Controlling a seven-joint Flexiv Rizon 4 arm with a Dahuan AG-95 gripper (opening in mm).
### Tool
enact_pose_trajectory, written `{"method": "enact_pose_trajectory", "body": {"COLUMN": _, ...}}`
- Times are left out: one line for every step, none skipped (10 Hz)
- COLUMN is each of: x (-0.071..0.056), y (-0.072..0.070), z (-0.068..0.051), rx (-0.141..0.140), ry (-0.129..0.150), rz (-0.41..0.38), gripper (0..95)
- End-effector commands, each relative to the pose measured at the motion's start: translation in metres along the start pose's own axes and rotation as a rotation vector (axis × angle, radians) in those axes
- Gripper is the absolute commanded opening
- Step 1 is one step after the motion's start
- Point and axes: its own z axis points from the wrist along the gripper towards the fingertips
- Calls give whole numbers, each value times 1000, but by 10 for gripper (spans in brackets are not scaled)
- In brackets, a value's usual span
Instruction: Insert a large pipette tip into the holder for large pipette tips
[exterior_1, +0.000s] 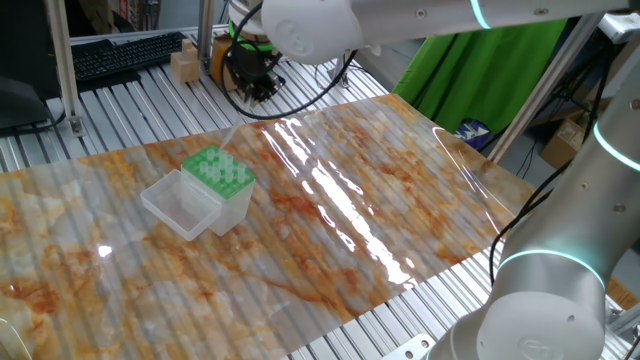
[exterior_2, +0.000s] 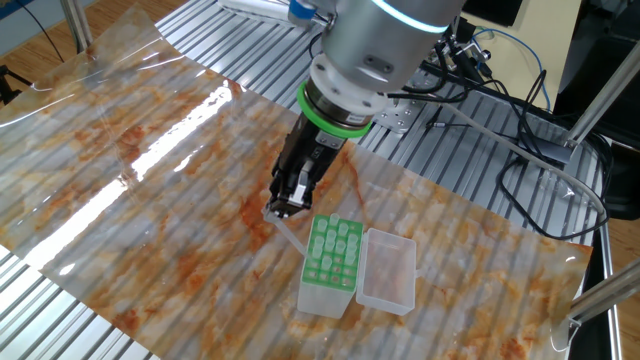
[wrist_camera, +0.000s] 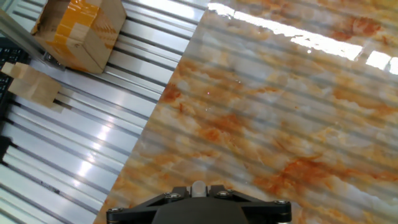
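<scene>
My gripper (exterior_2: 285, 207) is shut on the large pipette tip (exterior_2: 288, 232), a translucent cone that slants down and to the right from the fingers, its point close to the left edge of the holder. The holder for large pipette tips (exterior_2: 333, 252) is a whitish box with a green holed top; its clear lid (exterior_2: 388, 270) lies open beside it. The gripper hangs just left of and above the holder. In one fixed view the gripper (exterior_1: 258, 88) is behind the holder (exterior_1: 218, 170). In the hand view the tip's wide end (wrist_camera: 198, 187) shows between the jaws; the holder is out of view.
The holder stands on a glossy orange-marbled sheet (exterior_2: 150, 150) over a slatted metal table (exterior_1: 130, 100). A cardboard box (wrist_camera: 81, 28) and a wooden block (wrist_camera: 34, 87) lie off the sheet near a keyboard (exterior_1: 125, 55). Cables (exterior_2: 520, 150) run along the far side.
</scene>
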Motion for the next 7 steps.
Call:
{"method": "enact_pose_trajectory", "body": {"x": 3, "y": -1, "z": 0, "rx": -3, "ry": -9, "rz": -5, "gripper": 0}}
{"method": "enact_pose_trajectory", "body": {"x": 3, "y": -1, "z": 0, "rx": -4, "ry": -8, "rz": -4, "gripper": 0}}
{"method": "enact_pose_trajectory", "body": {"x": 6, "y": -2, "z": -1, "rx": -6, "ry": -10, "rz": -2, "gripper": 0}}
{"method": "enact_pose_trajectory", "body": {"x": 9, "y": -3, "z": -2, "rx": -6, "ry": -11, "rz": 2, "gripper": 0}}
{"method": "enact_pose_trajectory", "body": {"x": 11, "y": -3, "z": -3, "rx": -6, "ry": -11, "rz": 4, "gripper": 0}}
{"method": "enact_pose_trajectory", "body": {"x": 13, "y": -3, "z": -5, "rx": -7, "ry": -14, "rz": 2, "gripper": 0}}
{"method": "enact_pose_trajectory", "body": {"x": 14, "y": -3, "z": -5, "rx": -12, "ry": -18, "rz": 1, "gripper": 0}}
